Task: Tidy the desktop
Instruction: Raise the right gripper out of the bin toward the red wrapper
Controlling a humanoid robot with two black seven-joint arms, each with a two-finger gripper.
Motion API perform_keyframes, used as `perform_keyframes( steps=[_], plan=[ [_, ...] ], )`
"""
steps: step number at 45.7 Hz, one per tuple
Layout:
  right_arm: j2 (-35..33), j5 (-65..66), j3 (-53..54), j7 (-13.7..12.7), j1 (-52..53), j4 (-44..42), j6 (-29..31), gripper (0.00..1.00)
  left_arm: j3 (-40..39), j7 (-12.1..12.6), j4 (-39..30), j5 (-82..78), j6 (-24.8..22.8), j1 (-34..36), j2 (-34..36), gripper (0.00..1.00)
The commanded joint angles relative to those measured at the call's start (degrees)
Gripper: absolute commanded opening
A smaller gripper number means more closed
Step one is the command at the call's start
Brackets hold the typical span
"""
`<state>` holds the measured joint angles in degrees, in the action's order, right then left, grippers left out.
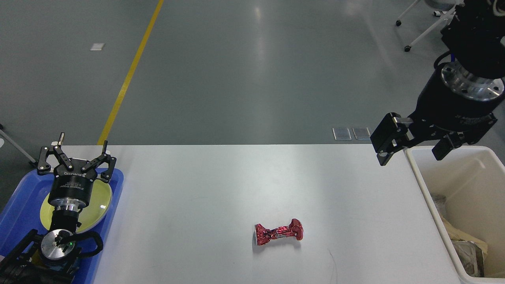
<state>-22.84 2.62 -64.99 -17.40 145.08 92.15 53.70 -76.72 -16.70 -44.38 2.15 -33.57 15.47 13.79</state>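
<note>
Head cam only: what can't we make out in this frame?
- Cream bin: right side and bottom cut off by the frame edge; the crumpled contents are only partly seen.
- Yellow-green plate in the blue tray: mostly hidden by the left gripper.
- Red wrapper: print too small to read.

Desktop [221, 185]: large white rectangular tabletop, smooth, faintly glossy, level. Far edge runs straight across mid-frame against the grey floor; far-left corner rounded. Surface extends toward the viewer past the bottom of the view. Mostly bare. One crushed red foil wrapper [279, 232] lies flat on it, right of centre, toward the near edge, twisted thin at its middle and flared at both ends. Thin dark hairline mark on the desktop just right of the wrapper, near edge
</note>
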Motion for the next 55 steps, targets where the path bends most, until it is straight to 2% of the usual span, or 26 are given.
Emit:
perform_keyframes(
  steps=[1,17,22,26,32,40,43,48,55],
  plan=[
    [0.9,-0.9,0.0,0.0,1.2,2.8,-3.6,1.0,0.0,0.0,0.0,0.0,0.0,0.0,0.0,0.96],
    [1.3,-7.7,0.0,-0.1,-1.4,0.2,-6.0,1.0,0.0,0.0,0.0,0.0,0.0,0.0,0.0,0.96],
    [2.4,-14.8,0.7,-2.6,-7.3,-2.8,-8.1,1.0,0.0,0.0,0.0,0.0,0.0,0.0,0.0,0.96],
    [4.2,-25.2,1.6,-6.4,-12.2,-3.5,-12.6,1.0,0.0,0.0,0.0,0.0,0.0,0.0,0.0,0.96],
    [5.2,-45.5,2.7,-10.9,-16.6,-3.3,-24.7,1.0,0.0,0.0,0.0,0.0,0.0,0.0,0.0,0.96],
    [6.6,-59.4,7.1,-10.7,-24.7,-5.0,-35.1,1.0,0.0,0.0,0.0,0.0,0.0,0.0,0.0,0.96],
    [6.9,-59.7,11.8,-10.6,-30.2,-7.9,-37.4,1.0,0.0,0.0,0.0,0.0,0.0,0.0,0.0,0.96],
    [11.2,-59.7,18.7,-10.6,-39.9,-12.9,-42.5,1.0,0.1,0.0,0.0,0.0,0.0,0.0,0.0,0.96],
    [13.2,-59.5,21.1,-10.3,-48.7,-17.1,-47.4,1.0,0.0,0.0,0.0,0.0,0.0,0.0,0.0,0.96]
  ],
)
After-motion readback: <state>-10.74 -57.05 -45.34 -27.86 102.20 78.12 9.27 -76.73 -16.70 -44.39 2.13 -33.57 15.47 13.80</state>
